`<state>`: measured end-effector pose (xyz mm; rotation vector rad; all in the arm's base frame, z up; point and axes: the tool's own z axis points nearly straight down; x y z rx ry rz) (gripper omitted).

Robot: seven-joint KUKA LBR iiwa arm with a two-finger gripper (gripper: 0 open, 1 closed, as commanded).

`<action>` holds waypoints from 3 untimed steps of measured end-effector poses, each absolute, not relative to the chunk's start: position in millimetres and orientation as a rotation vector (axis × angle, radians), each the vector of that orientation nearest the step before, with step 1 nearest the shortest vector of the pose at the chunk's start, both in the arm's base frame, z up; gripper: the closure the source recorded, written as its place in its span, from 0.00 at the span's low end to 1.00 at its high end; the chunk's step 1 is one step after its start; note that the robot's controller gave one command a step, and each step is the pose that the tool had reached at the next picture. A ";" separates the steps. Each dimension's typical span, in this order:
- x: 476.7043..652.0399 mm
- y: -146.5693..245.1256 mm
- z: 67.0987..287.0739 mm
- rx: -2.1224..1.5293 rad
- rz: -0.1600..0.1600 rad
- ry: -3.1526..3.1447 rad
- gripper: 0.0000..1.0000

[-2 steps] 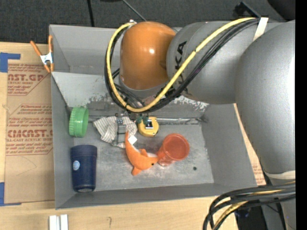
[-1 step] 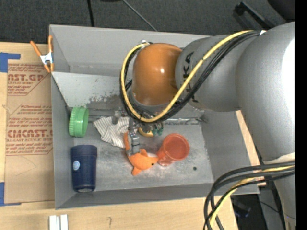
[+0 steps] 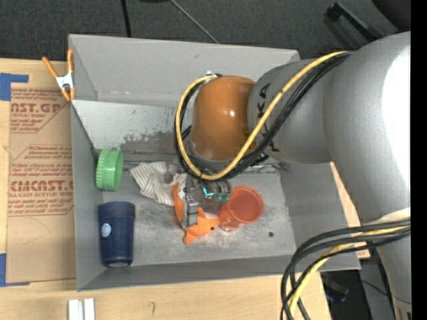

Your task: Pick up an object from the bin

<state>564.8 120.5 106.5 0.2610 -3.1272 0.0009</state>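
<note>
**Bin contents, left to right.**
- Green cap (image 3: 109, 169): on its side near the left wall.
- Blue cup (image 3: 117, 233): lying below the cap, at the front left corner.
- Cloth (image 3: 155, 183): crumpled at mid-floor.
- Orange piece (image 3: 197, 228): small and irregular, front centre, directly under the wrist.
- Red cup (image 3: 245, 205): translucent, lying on its side just beside the orange piece.

**Jaws.** They are low over the orange piece. Their opening cannot be told, nor whether anything is held.

**Handling (judgement).** The orange piece looks light and probably smooth, so it could slip. Grip it across its narrow middle, not at the thin tips. The red cup is thin-walled and will roll if nudged.
</note>
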 end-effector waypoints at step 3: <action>577.4 91.8 70.5 0.193 -0.003 -3.140 1.00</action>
